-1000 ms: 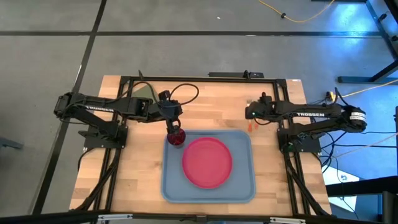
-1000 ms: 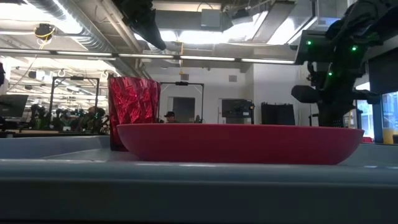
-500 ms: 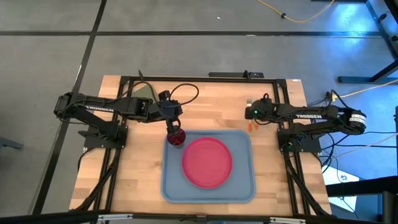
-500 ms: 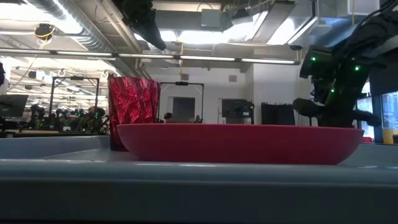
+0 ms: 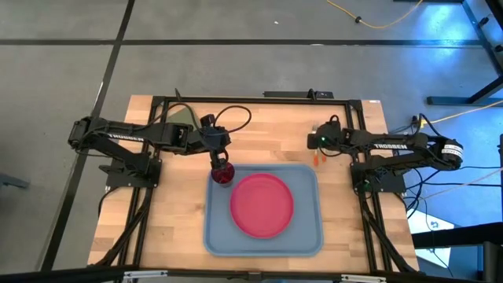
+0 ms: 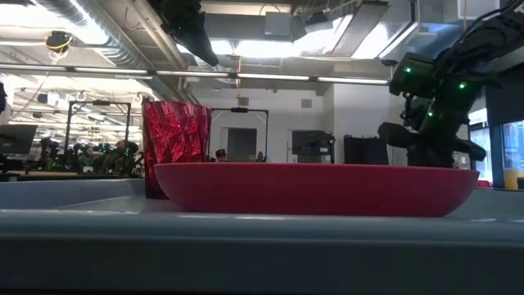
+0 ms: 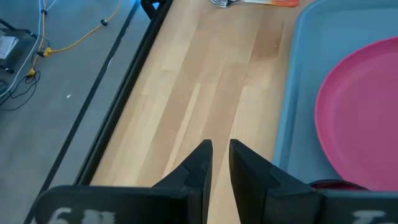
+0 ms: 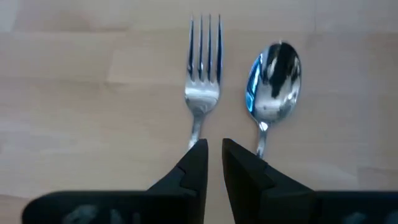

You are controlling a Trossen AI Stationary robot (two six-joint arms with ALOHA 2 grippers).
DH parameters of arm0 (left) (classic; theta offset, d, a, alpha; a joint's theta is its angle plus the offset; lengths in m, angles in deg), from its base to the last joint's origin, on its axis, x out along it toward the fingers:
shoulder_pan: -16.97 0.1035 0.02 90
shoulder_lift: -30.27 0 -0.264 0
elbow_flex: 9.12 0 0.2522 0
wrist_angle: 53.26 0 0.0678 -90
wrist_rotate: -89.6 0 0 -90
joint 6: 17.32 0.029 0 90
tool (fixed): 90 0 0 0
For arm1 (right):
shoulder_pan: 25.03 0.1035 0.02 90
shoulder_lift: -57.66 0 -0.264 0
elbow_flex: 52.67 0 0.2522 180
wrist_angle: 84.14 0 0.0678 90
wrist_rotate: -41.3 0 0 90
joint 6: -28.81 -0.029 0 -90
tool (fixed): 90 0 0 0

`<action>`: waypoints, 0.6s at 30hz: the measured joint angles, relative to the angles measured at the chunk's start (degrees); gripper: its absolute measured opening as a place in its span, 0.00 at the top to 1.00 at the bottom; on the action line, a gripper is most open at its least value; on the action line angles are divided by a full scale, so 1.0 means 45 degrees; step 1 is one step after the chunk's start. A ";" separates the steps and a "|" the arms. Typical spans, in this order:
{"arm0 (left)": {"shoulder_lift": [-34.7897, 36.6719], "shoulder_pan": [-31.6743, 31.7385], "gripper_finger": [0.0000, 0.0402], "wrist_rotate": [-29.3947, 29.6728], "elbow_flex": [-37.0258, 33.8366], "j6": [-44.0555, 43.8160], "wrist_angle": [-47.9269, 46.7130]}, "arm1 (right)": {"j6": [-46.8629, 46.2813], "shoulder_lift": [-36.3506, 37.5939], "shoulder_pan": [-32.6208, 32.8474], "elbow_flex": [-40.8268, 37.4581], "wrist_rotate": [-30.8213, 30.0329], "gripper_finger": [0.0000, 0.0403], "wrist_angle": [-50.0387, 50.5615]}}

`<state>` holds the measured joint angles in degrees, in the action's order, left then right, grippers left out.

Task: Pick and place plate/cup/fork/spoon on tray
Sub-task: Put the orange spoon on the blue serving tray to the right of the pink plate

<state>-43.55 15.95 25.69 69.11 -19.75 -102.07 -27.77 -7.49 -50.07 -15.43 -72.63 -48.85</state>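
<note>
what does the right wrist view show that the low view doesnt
Only the right wrist view shows the silver metal fork and the round-bowled silver spoon, side by side on the wooden table, with the right gripper nearly shut over the fork's stem. Only the low view shows the large pink-red plate, the small dark red cup and the light blue tray. Both show the right arm.

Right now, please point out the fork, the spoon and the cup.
fork (image 8: 204, 99): right wrist view, on the neck just below the tines.
spoon (image 8: 273, 78): right wrist view, on the middle of the bowl.
cup (image 6: 175, 135): low view, on the faceted side wall.
</note>
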 joint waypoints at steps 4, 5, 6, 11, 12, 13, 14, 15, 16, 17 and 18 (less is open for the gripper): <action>0.0000 0.0000 0.88 0.0004 0.0000 0.0000 0.0000 | -0.0022 0.0000 0.0000 -0.0014 0.0007 0.87 0.0070; 0.0000 0.0000 0.88 0.0005 0.0000 0.0000 0.0000 | -0.0046 0.0000 0.0000 -0.0072 0.0007 0.87 0.0090; 0.0000 0.0000 0.88 0.0005 0.0000 0.0001 0.0000 | -0.0098 0.0000 0.0000 -0.0121 0.0009 0.87 0.0245; 0.0000 -0.0001 0.88 0.0005 0.0000 0.0005 0.0000 | -0.0796 0.0000 0.0000 -0.0206 0.0004 0.87 0.1103; 0.0000 0.0000 0.88 0.0005 0.0000 0.0005 0.0000 | -0.0844 0.0000 0.0000 -0.0208 0.0002 0.87 0.1198; 0.0000 0.0000 0.88 0.0005 0.0000 0.0005 0.0000 | -0.0852 0.0000 0.0000 -0.0208 0.0002 0.87 0.1205; 0.0000 -0.0001 0.88 0.0005 0.0000 0.0005 0.0000 | -0.0852 0.0000 0.0000 -0.0208 0.0004 0.87 0.1207; 0.0000 0.0000 0.88 0.0005 0.0000 0.0005 0.0000 | -0.0847 0.0000 0.0000 -0.0208 0.0002 0.87 0.1224; 0.0000 0.0000 0.88 0.0005 0.0000 0.0005 0.0000 | -0.0841 0.0000 0.0000 -0.0208 0.0004 0.87 0.1236; 0.0000 0.0000 0.88 0.0003 0.0000 0.0005 0.0000 | -0.0801 0.0000 0.0000 -0.0208 0.0003 0.87 0.1236; 0.0000 0.0000 0.88 0.0005 0.0000 0.0005 0.0000 | -0.0711 0.0000 0.0000 -0.0208 0.0008 0.87 0.1237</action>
<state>-43.55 15.95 25.71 69.11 -19.73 -102.07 -30.98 -7.49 -50.07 -16.36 -72.60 -43.29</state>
